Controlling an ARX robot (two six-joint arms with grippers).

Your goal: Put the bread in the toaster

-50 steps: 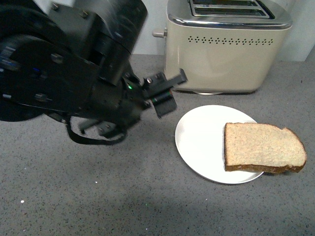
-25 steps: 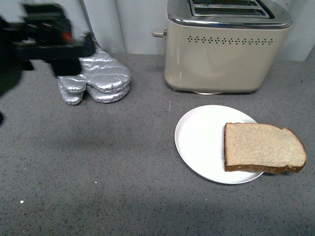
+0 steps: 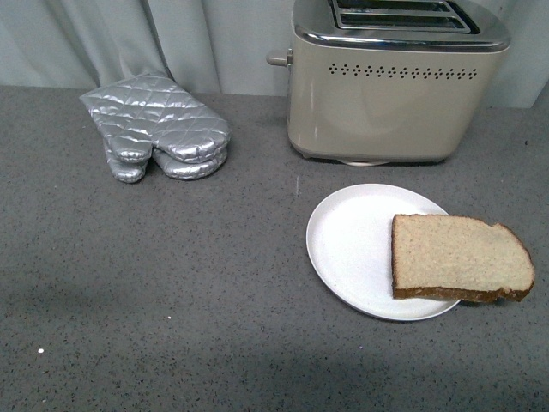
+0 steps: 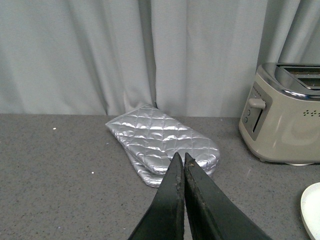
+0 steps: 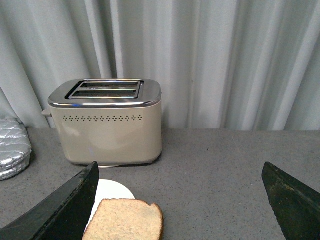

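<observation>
Left gripper (image 4: 183,161) gone from front view; jaws pressed together, empty. Right gripper (image 5: 180,172) spread wide toward bread (image 5: 125,220), presumably readying pickup.

The left gripper (image 4: 183,161) and its arm are gone from the front view, whose left side they filled. The silver oven mitts (image 3: 159,129) at upper left now show whole.

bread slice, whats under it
A white plate lies under the left part of the bread; its rounded right end sticks out past the rim over the grey counter. The plate area beneath the slice is covered, so anything there cannot be seen.
</observation>
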